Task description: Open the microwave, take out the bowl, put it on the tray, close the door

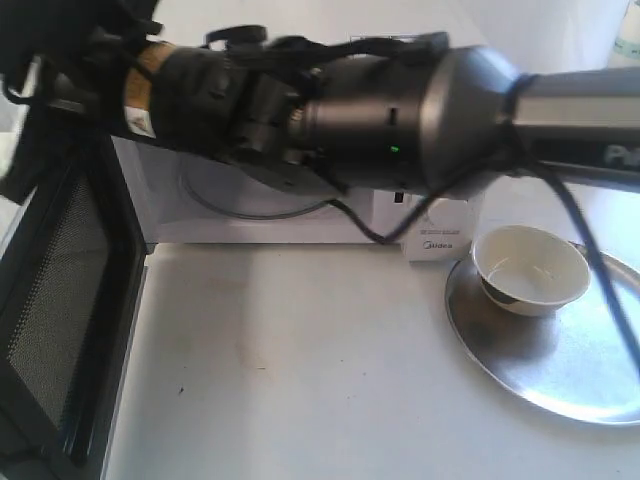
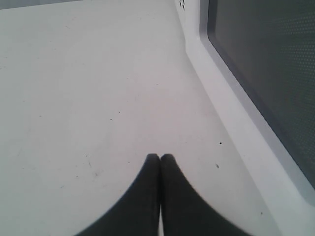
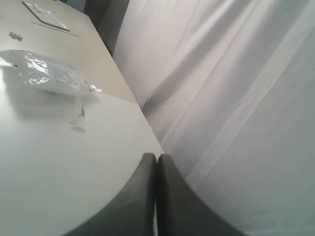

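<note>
Left hand (image 2: pixel 160 156), right hand (image 3: pixel 156 156): closed

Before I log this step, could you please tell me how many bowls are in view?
1. The bowl sits upright on the tray, right of the microwave in the exterior view. An arm hides much of the microwave's inside, so another could be hidden there.

L gripper (image 2: pixel 160 156) closed, dark fingers (image 2: pixel 142 201) pressed flat together, tips touching. Pointing over white tabletop (image 2: pixel 88 73); contact w/ surface can't be told. Few tiny dark specks (image 2: pixel 220 143) on tabletop near tips. Close by, to one side: door (image 2: pixel 221 113), white frame edge running along tabletop, dark window (image 2: pixel 275 59) w/ fine dot mesh. Small vent holes (image 2: pixel 181 4) at far end of white frame.
</note>
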`<state>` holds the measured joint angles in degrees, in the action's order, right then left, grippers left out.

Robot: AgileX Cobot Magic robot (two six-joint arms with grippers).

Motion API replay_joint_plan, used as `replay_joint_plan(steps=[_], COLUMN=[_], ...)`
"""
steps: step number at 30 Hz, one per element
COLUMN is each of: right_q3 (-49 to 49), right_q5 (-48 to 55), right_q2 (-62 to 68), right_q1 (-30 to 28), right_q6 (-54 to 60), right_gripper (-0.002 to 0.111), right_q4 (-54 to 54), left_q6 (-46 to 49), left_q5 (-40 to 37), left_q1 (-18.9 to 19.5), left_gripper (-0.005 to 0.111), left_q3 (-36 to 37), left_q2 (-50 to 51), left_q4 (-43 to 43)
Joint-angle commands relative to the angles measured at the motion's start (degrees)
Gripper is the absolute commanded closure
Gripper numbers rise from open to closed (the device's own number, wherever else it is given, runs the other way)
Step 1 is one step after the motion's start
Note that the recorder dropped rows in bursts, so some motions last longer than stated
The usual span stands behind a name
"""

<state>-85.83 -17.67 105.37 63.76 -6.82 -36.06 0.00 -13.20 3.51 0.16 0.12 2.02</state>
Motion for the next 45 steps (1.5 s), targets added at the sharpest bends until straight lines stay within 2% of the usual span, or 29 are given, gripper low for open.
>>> replay_joint_plan(steps=[1, 7, 10, 12, 14, 16, 19, 23, 26, 34, 39, 43, 45], right_q3=[-11.20, -16.98, -17.03, -17.03, -17.03, -17.03, -16.92, -16.92, -16.92, -16.92, -16.92, -16.80, -16.01], right_q5=[9.69, 23.42, 29.31, 37.55, 46.78, 56.88, 72.16, 83.91, 86.37, 87.64, 87.17, 86.07, 84.25], right_q2=[4.40, 8.53, 11.09, 12.50, 13.43, 13.96, 14.11, 14.01, 14.01, 14.01, 10.90, 4.56, 1.03], right_q1=[3.50, 10.70, 14.20, 15.69, 16.29, 16.24, 15.36, 11.92, 8.57, 1.37, 0.86, 0.86, 0.71], right_q6=[0.26, 3.10, 17.32, 29.01, 34.47, 35.24, 28.51, 22.33, 17.56, 6.82, 4.18, -7.56, -9.55], right_gripper=[0.108, 0.108, 0.108, 0.108, 0.108, 0.108, 0.108, 0.108, 0.108, 0.108, 0.108, 0.108, 0.108], right_q4=[0.22, 0.10, 0.10, -0.19, -1.74, -6.92, -18.19, -29.62, -34.05, -34.12, -26.59, -21.16, -17.16], left_q6=[0.00, 0.00, 0.00, 0.00, 0.00, 0.00, 0.00, 0.00, 0.00, 0.00, 0.00, 0.00, 0.00], left_q5=[-0.14, -0.14, -0.14, -0.14, -0.14, -0.14, -0.14, -0.14, -0.14, -0.03, -0.03, -0.03, -0.03], left_q1=[-0.26, -0.26, -0.26, -0.26, -0.26, -0.26, -0.26, -0.26, -0.26, -0.26, -0.26, -0.26, -0.26], left_gripper=[0.107, 0.107, 0.107, 0.107, 0.107, 0.107, 0.107, 0.107, 0.107, 0.107, 0.107, 0.107, 0.107], left_q3=[-0.16, -0.16, -0.16, -0.16, -0.16, -0.16, -0.16, -0.16, -0.16, -0.16, -0.16, -0.16, -0.16], left_q2=[-0.12, -0.12, -0.12, -0.12, -0.12, -0.12, -0.12, -0.12, -0.12, -0.12, -0.12, -0.12, -0.12], left_q4=[0.54, 0.54, 0.54, 0.54, 0.54, 0.54, 0.54, 0.54, 0.54, 0.54, 0.54, 0.54, 0.54])
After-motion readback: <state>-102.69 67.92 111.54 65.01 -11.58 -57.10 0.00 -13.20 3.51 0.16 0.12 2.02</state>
